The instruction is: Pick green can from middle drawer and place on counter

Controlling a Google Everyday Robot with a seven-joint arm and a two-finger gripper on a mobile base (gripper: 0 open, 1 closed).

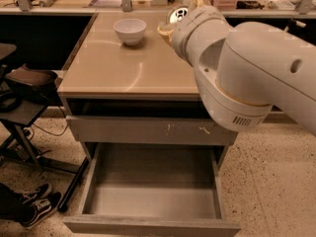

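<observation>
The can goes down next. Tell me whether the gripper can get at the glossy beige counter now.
Probably yes. The gripper, clamped on the silver-lidded green can, hangs above the glossy beige counter; the round white bowl sits apart, leaving bare surface below.

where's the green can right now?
In the camera view the green can sits in the gripper over the far right part of the counter, just right of the white bowl; only its silver lid shows.

Can (pixel 177 14), silver lid showing, clamped in gripper (pixel 179 16) over counter (pixel 123 68), far right. Drawer (pixel 153 199) pulled out, grey floor showing.
</observation>
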